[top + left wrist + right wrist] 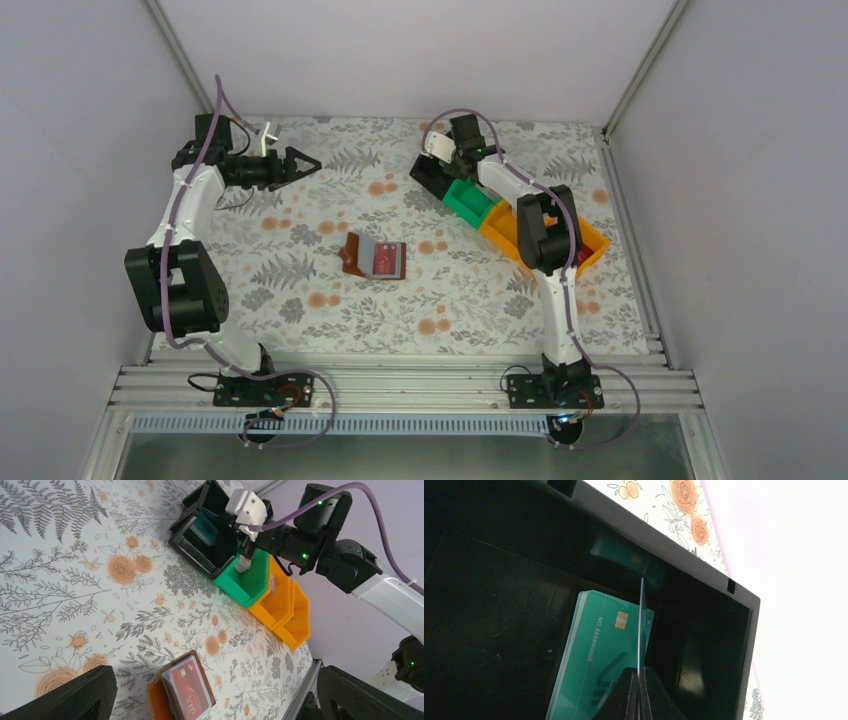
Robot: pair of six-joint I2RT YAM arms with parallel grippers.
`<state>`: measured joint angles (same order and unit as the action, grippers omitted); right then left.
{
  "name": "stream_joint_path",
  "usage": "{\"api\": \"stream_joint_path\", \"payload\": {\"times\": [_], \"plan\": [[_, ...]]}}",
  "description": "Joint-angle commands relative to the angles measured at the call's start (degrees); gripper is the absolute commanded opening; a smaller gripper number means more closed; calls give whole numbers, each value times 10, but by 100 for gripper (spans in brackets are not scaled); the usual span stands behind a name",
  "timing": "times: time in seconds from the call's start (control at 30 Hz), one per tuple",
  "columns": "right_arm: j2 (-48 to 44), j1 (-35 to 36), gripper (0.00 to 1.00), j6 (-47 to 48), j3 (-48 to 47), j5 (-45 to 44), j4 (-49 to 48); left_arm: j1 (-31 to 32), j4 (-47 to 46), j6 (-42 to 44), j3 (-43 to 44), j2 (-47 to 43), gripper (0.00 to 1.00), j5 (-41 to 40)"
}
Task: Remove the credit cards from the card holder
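Right gripper (640, 680) is pinched tight, fingertips closed on a thin card (642, 625) that stands edge-on. Only a pale sliver of it shows, so I can't call its colour. Directly below the fingers a stack of teal cards (599, 650) lies flat, glossy plastic with a gold chip and embossed digits. It rests on the dark floor of the black bin (704, 570), a hard, matte, square-walled tray.

So this looks like the drop-off step, with several cards already delivered and another poised above them. The next move calls for parting the jaws so the card falls inside the walls, not onto the rim.

Just beside the bin on the arm's side sit a green bin (470, 200) and an orange bin (500, 228), both the same moulded plastic.

Well away from the gripper, back toward mid-table, lies the card holder (352, 255), a flat piece of brown leather-look material. A shiny red card (388, 260) rests on it, and that looks like the next pick. I can't tell whether a slot is gripping it.

Farther off again, the left gripper (306, 164) hangs over the floral cloth, jaws spread wide and holding nothing.
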<state>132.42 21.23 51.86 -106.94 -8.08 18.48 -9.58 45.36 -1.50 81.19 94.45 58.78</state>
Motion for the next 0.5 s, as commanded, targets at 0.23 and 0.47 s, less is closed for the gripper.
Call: {"api": "stream_joint_path", "payload": {"times": [0.23,0.47], "plan": [[3,0,4,53,12,-5,-56,-2,-17,7,-10,1,100,18],[-5,0,39,47,20,-9,-57,-2,-16,8,-10,3,100,24]]}}
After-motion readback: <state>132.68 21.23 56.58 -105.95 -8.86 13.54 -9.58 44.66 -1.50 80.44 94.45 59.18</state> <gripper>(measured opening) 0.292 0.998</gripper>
